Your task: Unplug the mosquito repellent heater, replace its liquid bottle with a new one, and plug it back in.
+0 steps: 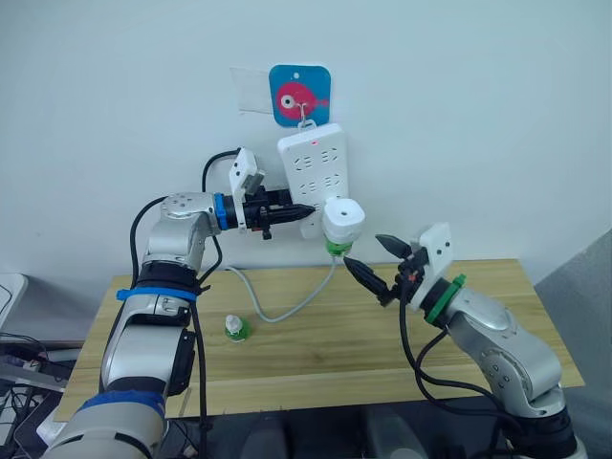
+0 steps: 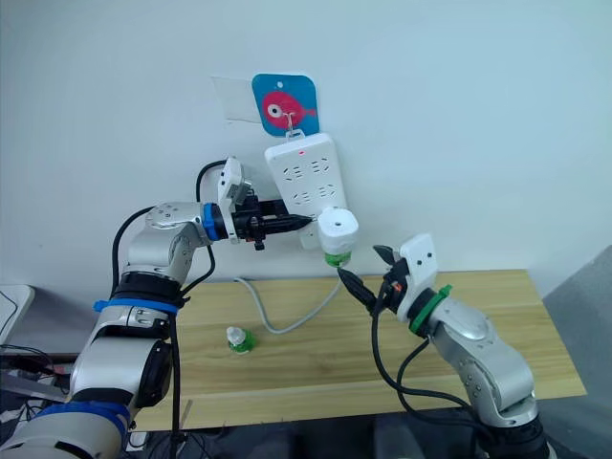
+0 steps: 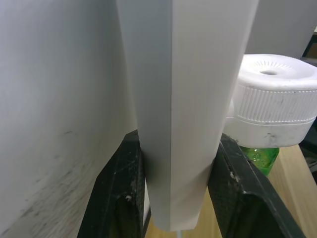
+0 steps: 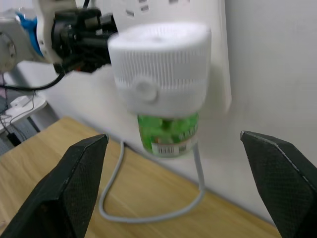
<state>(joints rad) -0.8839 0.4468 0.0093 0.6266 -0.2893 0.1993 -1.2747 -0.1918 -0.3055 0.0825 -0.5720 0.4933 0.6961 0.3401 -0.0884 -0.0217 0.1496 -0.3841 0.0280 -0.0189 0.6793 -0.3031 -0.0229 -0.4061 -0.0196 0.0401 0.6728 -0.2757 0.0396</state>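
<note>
**Heater still plugged in, left gripper braced on the strip**

The mosquito repellent heater (image 1: 342,220) sits plugged into the lower right part of the white power strip (image 1: 311,172), which hangs on the wall from a hook on a blue fish sticker (image 1: 299,96). A green liquid bottle (image 4: 167,134) is screwed into the heater's underside.

The left gripper (image 1: 298,208) reaches in from the left at the strip's lower end. In the left wrist view its two black fingers (image 3: 121,193) stand on either side of the strip's narrow edge, pressed against it, so the gripper clamps the strip just beside the heater.

The right gripper (image 1: 381,260) is raised below and to the right of the heater, its fingers spread wide. In the right wrist view the heater and bottle lie between the two fingers (image 4: 74,178), apparently not touched by either, though that view is blurred.

A second small green bottle with a white cap (image 1: 235,328) stands on the wooden table (image 1: 478,325), well to the left. The strip's grey cord (image 1: 296,306) loops across the tabletop.
</note>
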